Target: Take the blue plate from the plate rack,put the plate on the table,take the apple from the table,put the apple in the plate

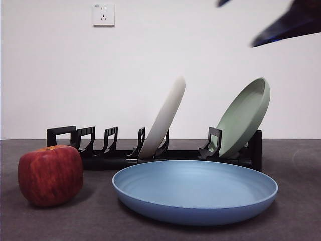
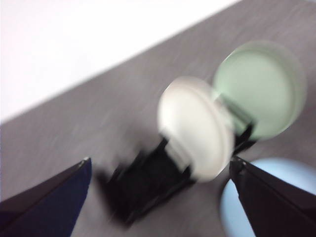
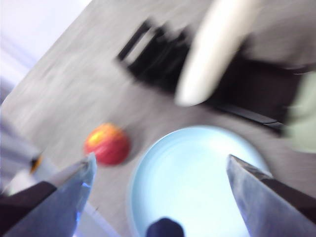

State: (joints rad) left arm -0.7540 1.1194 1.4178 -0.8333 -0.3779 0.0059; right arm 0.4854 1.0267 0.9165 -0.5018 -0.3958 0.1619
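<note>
The blue plate (image 1: 195,193) lies flat on the table (image 1: 301,216), in front of the plate rack (image 1: 115,158). The apple (image 1: 50,174) stands on the table left of the plate, apart from it. My right gripper (image 3: 160,158) is open and empty, high above the blue plate (image 3: 192,177), with the apple (image 3: 107,144) off to one side. My left gripper (image 2: 160,159) is open and empty, high over the rack (image 2: 148,182), with the blue plate's edge (image 2: 291,173) in view. Both wrist views are blurred. A dark jaw (image 1: 291,25) shows at the front view's top right.
A cream-white plate (image 1: 163,120) leans in the rack's middle slot and a pale green plate (image 1: 243,118) leans at its right end. Both also show in the left wrist view: cream (image 2: 195,126), green (image 2: 259,86). A wall socket (image 1: 103,14) is on the white wall behind.
</note>
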